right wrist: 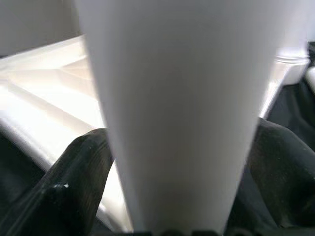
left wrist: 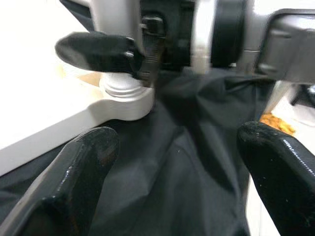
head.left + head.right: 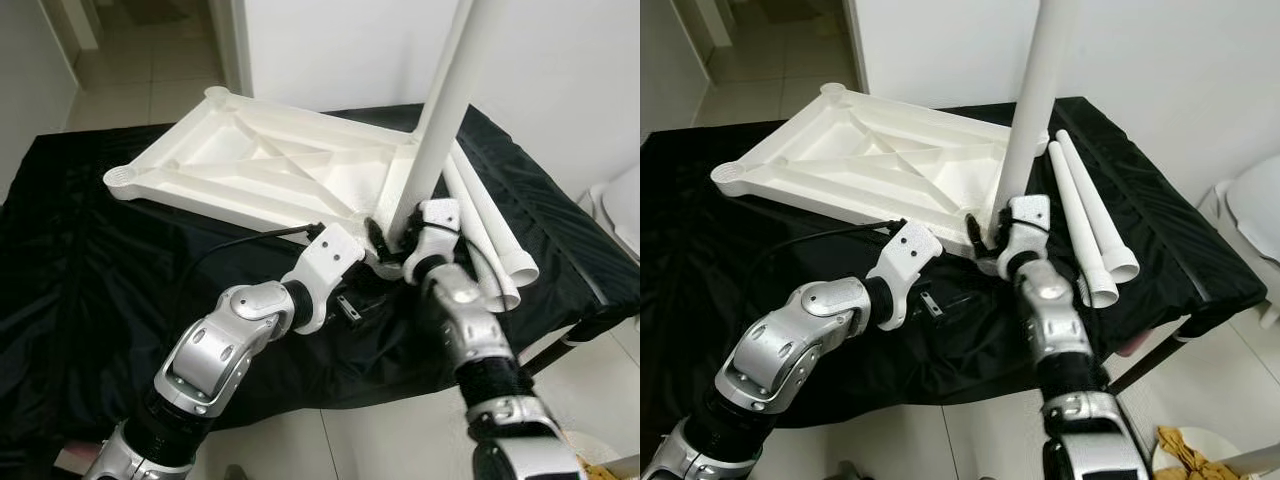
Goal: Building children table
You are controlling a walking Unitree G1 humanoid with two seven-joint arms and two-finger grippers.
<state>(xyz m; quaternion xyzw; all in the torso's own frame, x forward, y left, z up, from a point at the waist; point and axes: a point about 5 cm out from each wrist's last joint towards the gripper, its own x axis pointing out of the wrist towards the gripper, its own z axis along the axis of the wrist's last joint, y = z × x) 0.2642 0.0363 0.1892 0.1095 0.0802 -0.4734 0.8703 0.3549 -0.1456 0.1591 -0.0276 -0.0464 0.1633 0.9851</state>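
The white table top [image 3: 260, 160] lies upside down on a black cloth [image 3: 90, 260]. One white leg [image 3: 445, 110] stands upright in the socket [image 2: 125, 98] at the top's near right corner. My right gripper [image 3: 390, 235] is open around that leg just above the socket; in the right wrist view the leg [image 1: 177, 113] sits between its fingers [image 1: 74, 182]. Over the cloth beside the same corner, my left gripper [image 2: 177, 182] is open and holds nothing. Loose white legs [image 3: 1090, 220] lie side by side to the right of the top.
The cloth-covered surface ends at a near edge [image 3: 330, 405], with tiled floor below. A white wall stands behind and a doorway [image 3: 150, 50] opens at the back left. A white object [image 3: 620, 210] stands at the right. A yellow rag [image 3: 1195, 460] lies on the floor.
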